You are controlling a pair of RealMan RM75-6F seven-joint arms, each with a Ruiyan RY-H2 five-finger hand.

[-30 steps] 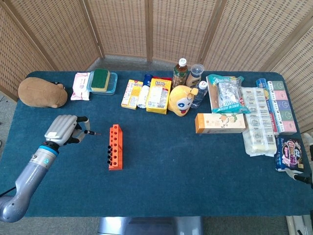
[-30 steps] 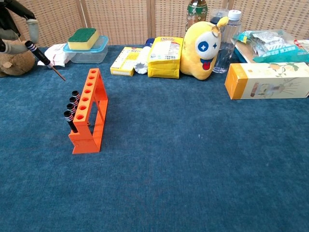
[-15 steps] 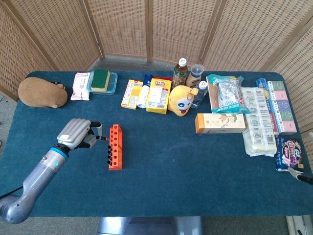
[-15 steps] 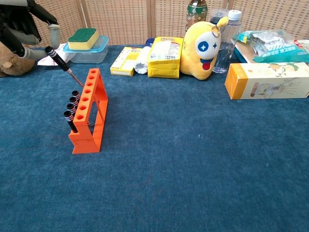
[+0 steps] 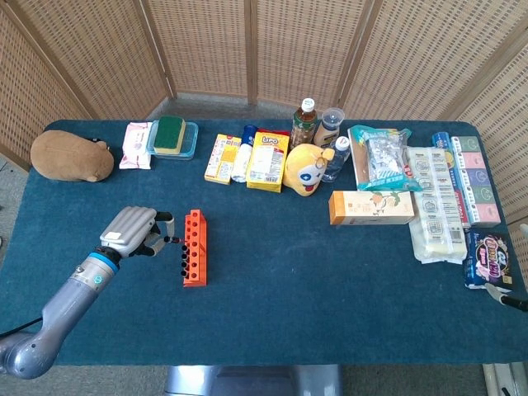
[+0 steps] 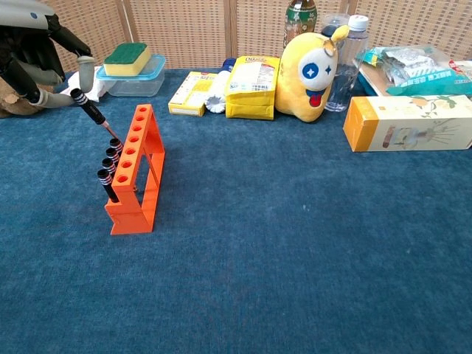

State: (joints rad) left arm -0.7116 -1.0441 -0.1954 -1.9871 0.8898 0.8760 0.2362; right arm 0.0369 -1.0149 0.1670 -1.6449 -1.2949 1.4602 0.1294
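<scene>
Blue table (image 5: 289,272): sponge box (image 5: 172,137) behind rack (image 5: 195,247).

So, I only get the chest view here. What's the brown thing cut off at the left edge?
Observer: A brown plush toy, lying at the far left corner of the table beside a pink pack of wipes.
Operator: And what's to the right of the long box?
Observer: A long stack of white packs, with a purple packet nearer the front edge.
Operator: What is holding the small screwdriver?
Observer: The left robot hand, on a grey arm that comes in from the near left corner. It points the tool at the orange rack.
</scene>
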